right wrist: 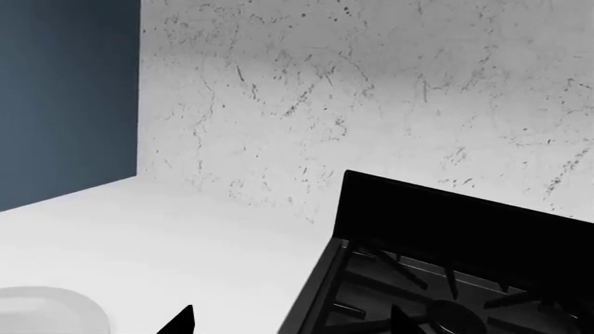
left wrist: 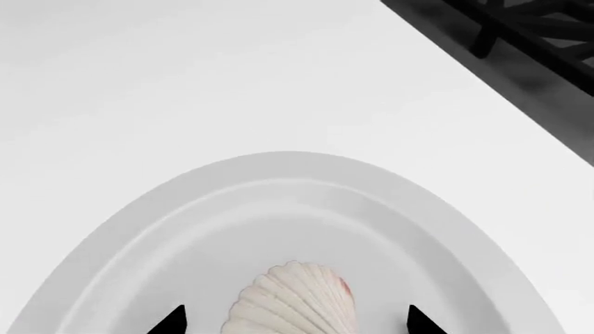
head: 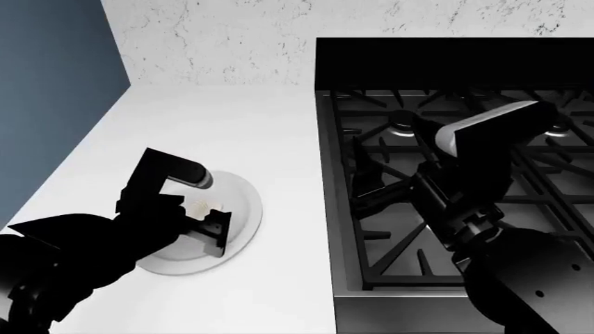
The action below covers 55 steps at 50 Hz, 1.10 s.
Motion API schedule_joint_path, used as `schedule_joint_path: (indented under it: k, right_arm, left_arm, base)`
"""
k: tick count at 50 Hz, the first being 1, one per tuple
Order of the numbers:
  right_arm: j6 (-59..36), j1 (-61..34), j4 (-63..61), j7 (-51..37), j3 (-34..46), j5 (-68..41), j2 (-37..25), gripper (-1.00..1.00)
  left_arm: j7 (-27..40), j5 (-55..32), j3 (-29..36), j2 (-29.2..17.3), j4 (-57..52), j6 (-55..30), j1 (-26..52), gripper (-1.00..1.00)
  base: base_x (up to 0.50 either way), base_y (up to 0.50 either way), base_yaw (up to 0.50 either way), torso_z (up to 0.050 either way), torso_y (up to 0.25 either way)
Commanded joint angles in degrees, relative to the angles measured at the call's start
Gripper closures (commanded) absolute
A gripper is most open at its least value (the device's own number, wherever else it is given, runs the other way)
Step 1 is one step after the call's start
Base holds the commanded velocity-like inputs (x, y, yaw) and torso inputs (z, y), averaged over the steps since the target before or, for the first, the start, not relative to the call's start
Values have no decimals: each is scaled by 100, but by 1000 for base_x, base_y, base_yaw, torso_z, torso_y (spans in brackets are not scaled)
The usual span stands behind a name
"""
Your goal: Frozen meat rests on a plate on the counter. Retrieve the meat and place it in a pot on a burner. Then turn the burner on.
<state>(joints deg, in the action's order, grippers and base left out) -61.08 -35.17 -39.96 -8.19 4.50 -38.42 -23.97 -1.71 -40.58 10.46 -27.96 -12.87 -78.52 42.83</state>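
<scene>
The frozen meat (left wrist: 295, 299), a ridged cream-white shell-shaped lump, lies on the white plate (left wrist: 307, 209) on the white counter (left wrist: 139, 83). My left gripper (left wrist: 297, 321) is open, its two black fingertips (left wrist: 172, 321) standing either side of the meat without touching it. In the head view the left gripper (head: 215, 231) hovers low over the plate (head: 243, 202). My right gripper (right wrist: 292, 323) is open and empty, held above the stove's left edge (head: 366, 189). A burner (head: 405, 124) sits under the black grate. The pot is not in view.
The black stove (head: 446, 62) fills the right side, its raised back panel against the speckled wall (head: 232, 35). A blue wall (head: 46, 104) bounds the counter's left. The right arm (head: 483, 146) lies across the grates. The plate's rim shows in the right wrist view (right wrist: 37, 313).
</scene>
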Motion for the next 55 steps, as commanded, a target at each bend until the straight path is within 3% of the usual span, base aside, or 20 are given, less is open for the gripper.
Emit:
schedule_joint_path:
  k: [1, 11, 12, 36, 55]
  right_arm:
    - [32, 5, 20, -11, 21, -13, -20, -100]
    - [40, 28, 3, -29, 0, -50, -48, -100]
    - [43, 30, 1, -32, 1, -51, -49, -100]
    - [-11, 21, -139, -139, -90, -200, -85, -100]
    - [-487, -31, -723, -455, -766, -888, -144, -100]
  left_arm:
    - [17, 92, 72, -27, 104, 68, -52, -100]
    - [55, 56, 66, -36, 65, 67, -72, -100]
    - [56, 59, 68, -44, 40, 90, -72, 100]
    - [288, -86, -147, -22, -181, -88, 106, 100]
    - [774, -649, -763, 5, -967, -921, 592, 100]
  base:
    - [0, 0, 0, 0, 0]
    - [0, 0, 0, 0, 0]
    - [0, 0, 0, 0, 0]
    - [0, 0, 0, 0, 0]
    - [0, 0, 0, 0, 0]
